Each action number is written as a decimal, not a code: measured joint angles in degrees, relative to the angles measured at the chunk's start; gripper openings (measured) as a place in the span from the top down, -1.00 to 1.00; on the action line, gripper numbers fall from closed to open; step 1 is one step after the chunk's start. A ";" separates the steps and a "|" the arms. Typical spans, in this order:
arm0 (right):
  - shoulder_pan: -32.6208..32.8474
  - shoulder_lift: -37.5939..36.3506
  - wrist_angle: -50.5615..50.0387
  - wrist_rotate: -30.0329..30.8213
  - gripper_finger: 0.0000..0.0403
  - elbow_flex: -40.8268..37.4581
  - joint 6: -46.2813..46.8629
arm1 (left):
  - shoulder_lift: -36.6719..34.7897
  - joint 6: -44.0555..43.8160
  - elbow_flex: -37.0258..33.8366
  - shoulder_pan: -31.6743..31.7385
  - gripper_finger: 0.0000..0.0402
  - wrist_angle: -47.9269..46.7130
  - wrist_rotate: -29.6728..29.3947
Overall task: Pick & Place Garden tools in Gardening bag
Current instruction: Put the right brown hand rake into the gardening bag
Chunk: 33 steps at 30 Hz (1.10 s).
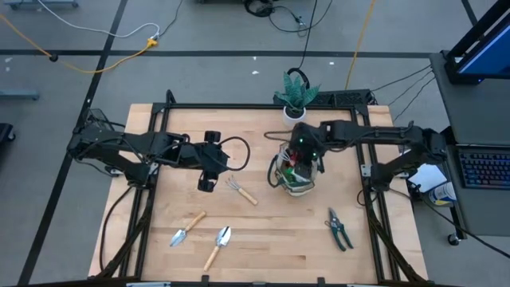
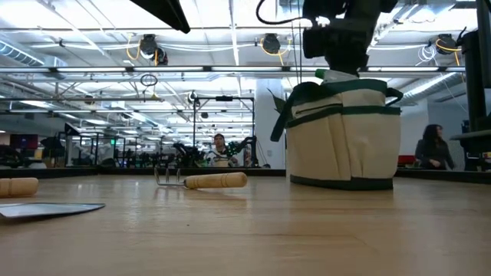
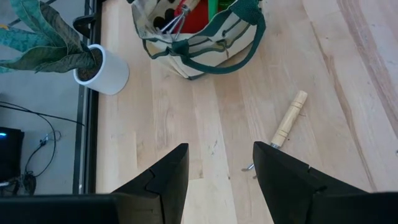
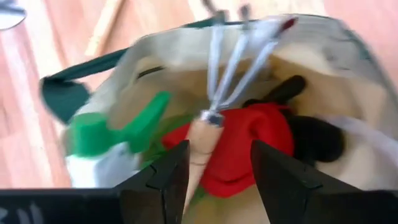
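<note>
The tan gardening bag (image 1: pixel 293 171) with dark green trim stands upright right of the table's middle; it also shows in the low view (image 2: pixel 345 130). In it are a wooden-handled hand rake (image 4: pixel 233 62), a red-and-black piece (image 4: pixel 249 143) and a green piece (image 4: pixel 106 134). My right gripper (image 4: pixel 219 174) is open just above the bag's mouth (image 1: pixel 303 159), its fingers on either side of that rake's wooden handle (image 4: pixel 200 140). My left gripper (image 3: pixel 221 168) is open and empty above the table's middle (image 1: pixel 209 163). A second hand rake (image 1: pixel 241 190) lies flat beside it. My right gripper's fingers point down into the bag and stand on either side of the rake's wooden handle (image 4: pixel 199 149), which lies close to one finger (image 4: pixel 171 171). I cannot tell whether that finger touches it. The rake leans in the bag, tines up.
Two wooden-handled trowels (image 1: pixel 186 229) (image 1: pixel 217 245) lie near the table's front edge. Dark pruning shears (image 1: pixel 339 229) lie at the front right. A green plant in a white pot (image 1: pixel 296 100) stands at the far edge behind the bag.
</note>
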 joint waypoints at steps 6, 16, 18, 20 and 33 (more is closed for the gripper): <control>-3.42 -0.01 0.66 -0.27 0.19 -0.22 0.08 | 0.00 0.00 0.00 0.01 0.08 -0.01 0.01; -3.61 0.02 9.55 -3.51 0.20 -6.80 0.00 | 0.00 0.00 0.00 0.01 0.08 -0.02 0.00; -3.61 0.02 11.93 -3.83 0.20 -8.25 -0.03 | 0.00 0.00 0.00 0.00 0.08 -0.02 0.00; -3.61 0.02 14.12 -5.57 0.21 -9.73 -0.20 | 0.00 0.00 0.00 0.02 0.08 0.00 0.02; -3.22 -0.02 23.52 -6.29 0.70 -14.75 -3.10 | 0.00 -1.14 -0.02 0.01 0.08 0.00 0.02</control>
